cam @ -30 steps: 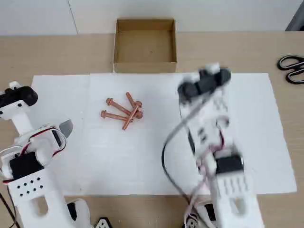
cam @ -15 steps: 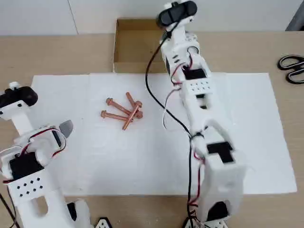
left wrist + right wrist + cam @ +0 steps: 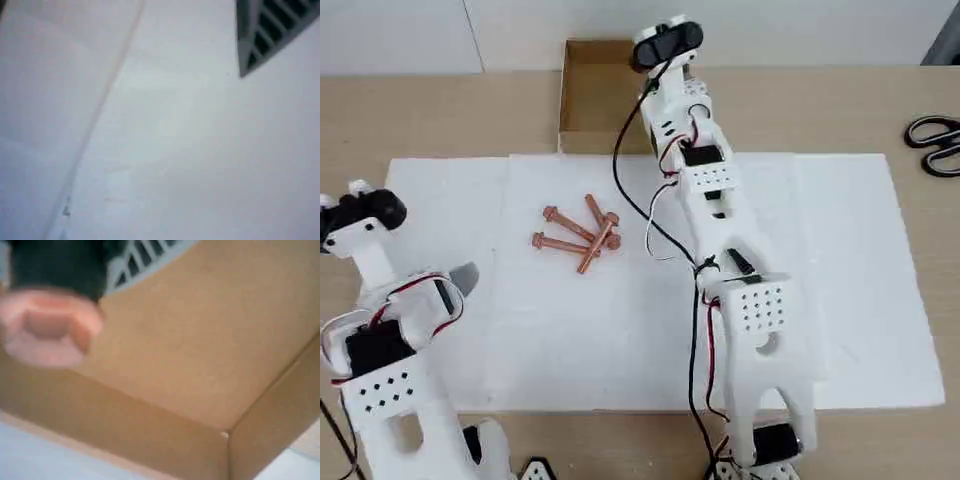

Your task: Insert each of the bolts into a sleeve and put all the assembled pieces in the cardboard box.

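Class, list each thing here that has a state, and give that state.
cardboard box: open-topped, visible floor bare.
loose bolts: heaped on the white sheet, no sleeves.
copper bolt: held over the cardboard box.
right gripper: jaws shut on the copper bolt.
left gripper: over the white sheet.

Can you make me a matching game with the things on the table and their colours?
Things:
1. bolts
2. box
3. scissors
4. sheet

Colours:
A. white
B. black
C. copper
D. brown

Pairs: 1-C, 2-D, 3-B, 4-A
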Robot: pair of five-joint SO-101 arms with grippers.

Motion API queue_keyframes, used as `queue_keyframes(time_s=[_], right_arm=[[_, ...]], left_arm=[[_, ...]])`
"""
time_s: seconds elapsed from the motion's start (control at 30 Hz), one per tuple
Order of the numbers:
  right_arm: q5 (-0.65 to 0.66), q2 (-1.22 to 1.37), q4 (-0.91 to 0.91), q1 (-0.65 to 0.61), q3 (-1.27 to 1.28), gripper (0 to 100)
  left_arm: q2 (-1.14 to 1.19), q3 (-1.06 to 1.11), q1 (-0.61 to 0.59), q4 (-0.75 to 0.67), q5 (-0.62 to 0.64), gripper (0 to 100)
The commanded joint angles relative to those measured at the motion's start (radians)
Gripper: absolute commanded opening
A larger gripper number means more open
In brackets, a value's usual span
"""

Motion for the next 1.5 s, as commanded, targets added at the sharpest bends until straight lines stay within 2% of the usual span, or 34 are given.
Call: queue_keyframes(time_s=[0.0, 0.13, 0.57, 0.77, 1.13, 1.27, 1.47], right_arm=[[0.011, 0.025, -0.005, -0.004, -0.133, 0.4], [0.011, 0.074, -0.005, -0.007, -0.155, 0.4], [0.011, 0.090, -0.005, 0.010, -0.155, 0.7], [0.012, 0.090, 0.031, 0.008, -0.155, 14.0], [0.012, 0.081, 0.062, 0.021, -0.222, 14.5], [0.012, 0.081, 0.213, 0.033, -0.367, 14.5], [0.012, 0.081, 0.634, 0.051, -0.738, 14.4]], left_arm=[[-0.014, 0.004, -0.003, -0.006, -0.008, 31], [-0.014, 0.004, -0.003, -0.006, -0.044, 31], [-0.014, 0.004, -0.003, -0.006, -0.046, 31], [-0.014, 0.004, -0.003, -0.005, -0.046, 31], [-0.012, 0.004, -0.003, -0.006, -0.046, 31], [-0.012, -0.002, -0.002, -0.006, -0.048, 31], [-0.012, -0.002, 0.075, 0.002, -0.084, 31]])
